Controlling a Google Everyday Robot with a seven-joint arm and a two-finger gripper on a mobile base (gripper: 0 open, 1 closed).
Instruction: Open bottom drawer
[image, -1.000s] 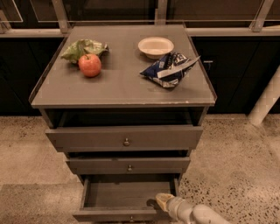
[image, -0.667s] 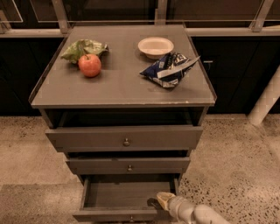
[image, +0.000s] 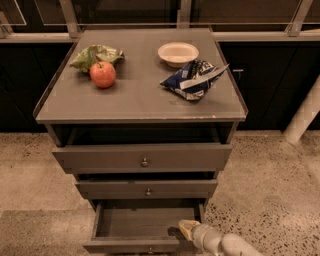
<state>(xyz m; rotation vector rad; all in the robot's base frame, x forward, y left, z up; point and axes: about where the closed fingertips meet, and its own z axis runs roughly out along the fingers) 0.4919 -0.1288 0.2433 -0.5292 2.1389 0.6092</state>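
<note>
The bottom drawer (image: 135, 244) of a grey-brown cabinet stands pulled out, its bare inside showing and its slim front panel with a tiny knob at the frame's lower edge. Above it are the mid-sized drawer front (image: 147, 189) and the tall top drawer front (image: 144, 157), both pushed in. My gripper (image: 187, 229) comes in from the lower right on a pale arm and sits at the open drawer's right front corner, just above the front panel.
On the cabinet top (image: 135, 95) lie a red apple (image: 103, 74), a green bag (image: 95, 54), a white bowl (image: 178, 52) and a blue chip bag (image: 194, 80). A white pole (image: 305, 112) stands at the right. Speckled floor surrounds the cabinet.
</note>
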